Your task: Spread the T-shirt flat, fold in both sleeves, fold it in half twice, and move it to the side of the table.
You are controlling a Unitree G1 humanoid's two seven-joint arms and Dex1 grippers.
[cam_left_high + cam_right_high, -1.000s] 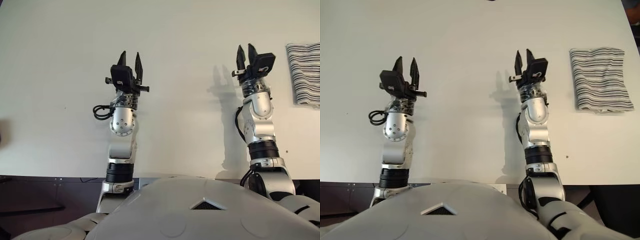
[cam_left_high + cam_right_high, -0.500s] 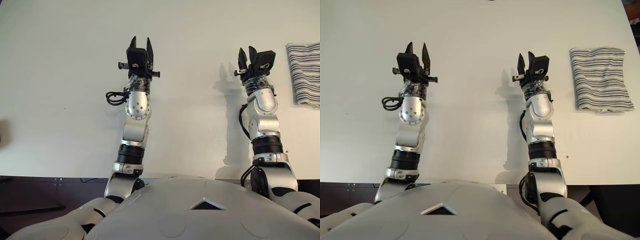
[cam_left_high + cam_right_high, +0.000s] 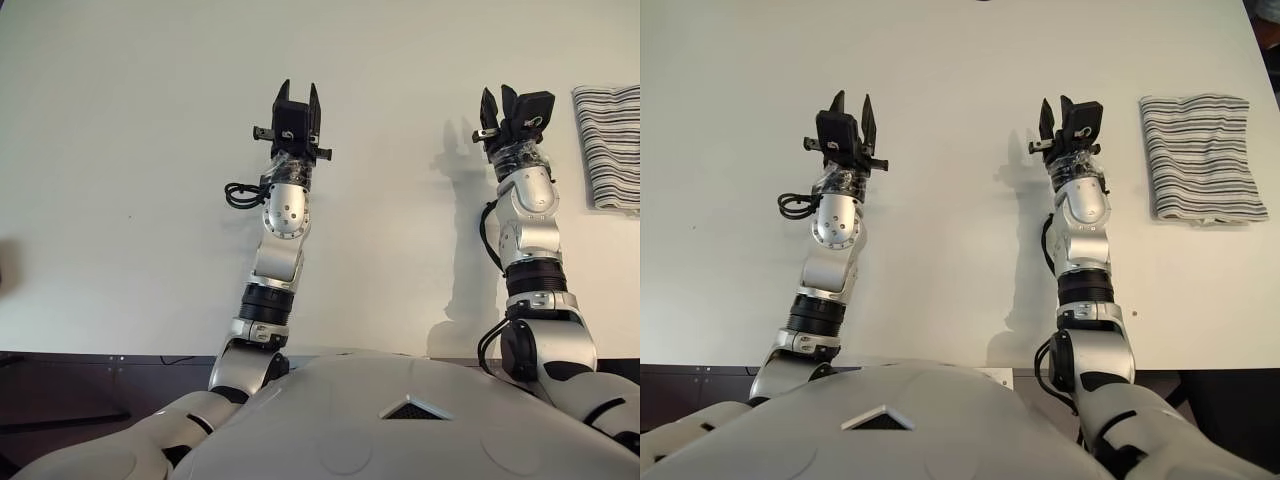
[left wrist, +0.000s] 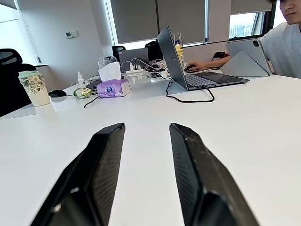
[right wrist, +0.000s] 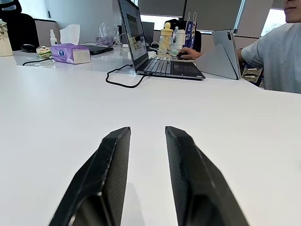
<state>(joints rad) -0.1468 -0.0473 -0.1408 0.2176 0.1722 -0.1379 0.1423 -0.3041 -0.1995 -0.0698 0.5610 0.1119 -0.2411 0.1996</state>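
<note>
**Task item.** The T-shirt (image 3: 1200,158) lies as a compact folded packet, striped, at the right side of the table (image 3: 940,60). It sits close to the right edge. No sleeve or loose flap projects from it in the head views.

**Step in hand (judgement).** All folds and the move to the side appear complete. What remains is to clear the arms and finish. To do this well, the right arm should draw back toward the body along its own line. It should not swing rightward, where it could catch the packet's near edge and undo the fold. Both sets of fingers should stay clear of the table top during any travel. No further contact with the shirt appears warranted.

**Arm pose.** Both arms reach forward over the table, fingers pointing away from the body. The left gripper (image 3: 852,100) sits over the middle-left of the table, its forearm leaning slightly inward. The right gripper (image 3: 1055,104) is well apart from it, on a nearly straight forearm. It stands near the shirt but not touching it, with bare table between.

**Jaws.** The left jaws stand moderately parted and hold nothing. The right jaws are parted somewhat less and are also empty. Both are held well above the table.
</note>
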